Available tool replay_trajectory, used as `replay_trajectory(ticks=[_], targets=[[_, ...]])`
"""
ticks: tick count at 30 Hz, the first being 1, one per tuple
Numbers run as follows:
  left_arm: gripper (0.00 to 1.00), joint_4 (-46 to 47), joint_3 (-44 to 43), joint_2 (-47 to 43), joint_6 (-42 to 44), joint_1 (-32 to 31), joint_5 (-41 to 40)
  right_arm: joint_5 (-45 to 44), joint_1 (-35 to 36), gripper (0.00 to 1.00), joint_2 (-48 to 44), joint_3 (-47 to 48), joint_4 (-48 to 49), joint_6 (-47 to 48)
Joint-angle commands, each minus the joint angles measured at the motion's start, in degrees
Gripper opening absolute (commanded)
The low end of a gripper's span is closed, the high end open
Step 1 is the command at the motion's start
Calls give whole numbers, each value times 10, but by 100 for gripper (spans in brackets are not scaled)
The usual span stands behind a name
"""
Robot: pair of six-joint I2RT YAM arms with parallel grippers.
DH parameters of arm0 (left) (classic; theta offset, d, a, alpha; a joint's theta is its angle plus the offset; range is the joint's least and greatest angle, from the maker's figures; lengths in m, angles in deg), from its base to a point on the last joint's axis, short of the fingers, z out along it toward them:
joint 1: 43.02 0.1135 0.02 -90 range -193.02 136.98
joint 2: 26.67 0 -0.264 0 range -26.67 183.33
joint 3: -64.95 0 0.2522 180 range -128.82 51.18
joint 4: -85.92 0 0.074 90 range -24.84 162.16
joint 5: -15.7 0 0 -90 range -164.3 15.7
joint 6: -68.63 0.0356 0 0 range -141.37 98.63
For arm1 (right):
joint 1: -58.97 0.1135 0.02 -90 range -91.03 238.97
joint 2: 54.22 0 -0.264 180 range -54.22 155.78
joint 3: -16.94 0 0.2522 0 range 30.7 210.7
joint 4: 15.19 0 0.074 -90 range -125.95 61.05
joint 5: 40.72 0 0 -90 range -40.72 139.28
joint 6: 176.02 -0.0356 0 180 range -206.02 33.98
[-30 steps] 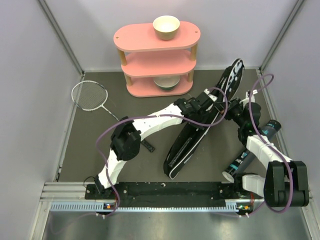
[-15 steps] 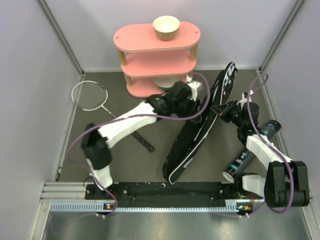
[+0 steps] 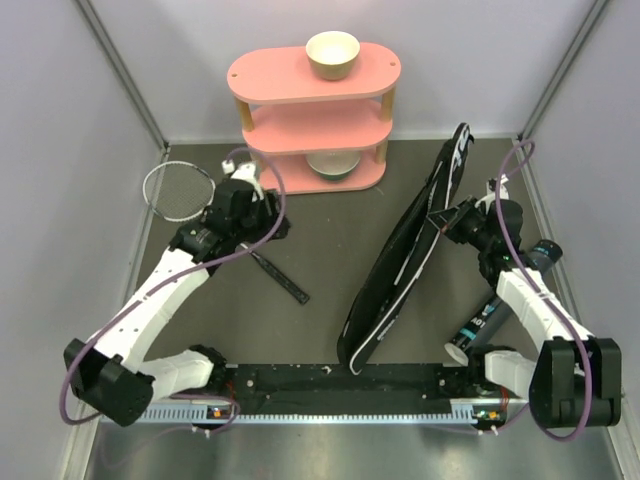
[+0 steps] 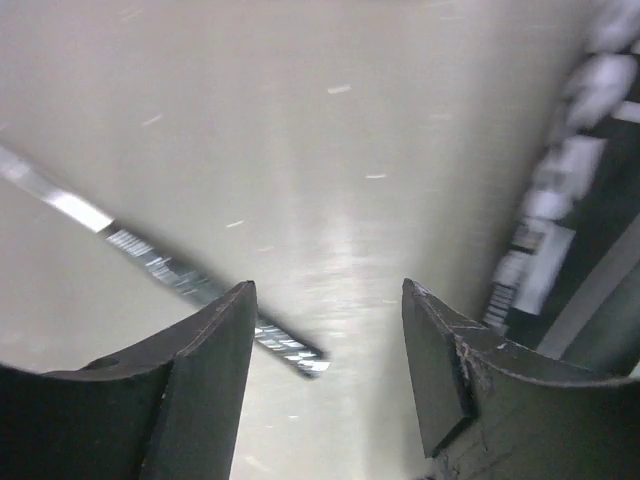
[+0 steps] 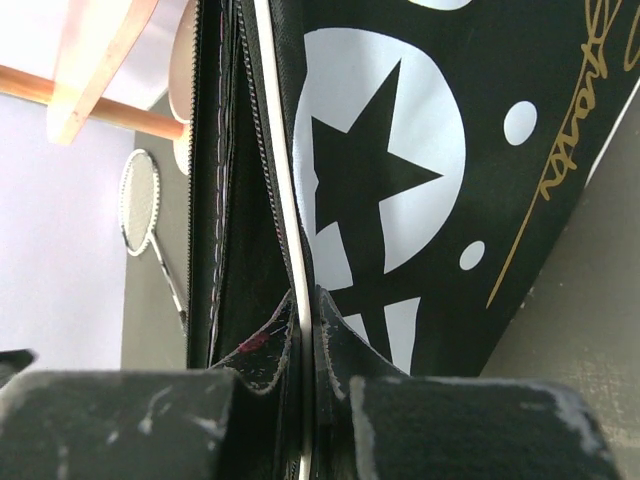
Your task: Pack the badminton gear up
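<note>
We see the left end effector (image 4: 325, 300) spread above the racket (image 3: 178, 190) shaft near the counter's far-left corner; the right end effector (image 5: 305, 310) pinches the bag (image 3: 400, 262).

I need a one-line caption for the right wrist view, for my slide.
Right gripper shut on the edge of the black bag, with one racket lying in the background.

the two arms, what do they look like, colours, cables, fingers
Both the left arm and right arm have white link shells with bulky black joints. A purple cable loops loosely along each. The fingers are dark, flat, tapered blades with scuffed, chipped edges.
</note>
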Motion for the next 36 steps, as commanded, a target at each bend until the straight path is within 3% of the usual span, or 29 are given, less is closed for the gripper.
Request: replay_trajectory(ticks=[1,3,5,10,19,24,30,33,36], targets=[[66,-43,83,-18,-69,93,-102,-9,3,0,-32,37,-11,41],[77,-44,104,-6,-110,134,-168,-8,3,0,-35,37,-16,48],[80,-68,98,44,-159,164,-196,-6,3,0,-38,35,-18,51],[77,-101,6,219,-219,252,-150,1,3,0,-40,28,-15,54],[73,-232,-234,454,-328,274,-187,4,3,0,-44,28,-21,64],[66,-280,-285,498,-365,275,-201,3,3,0,-41,27,-18,65],[65,-282,-278,519,-389,279,-200,6,3,0,-37,23,-9,63],[50,-272,-276,535,-385,287,-182,6,3,0,-39,23,-12,63],[51,-277,-285,553,-384,291,-179,6,3,0,-43,24,-15,64]])
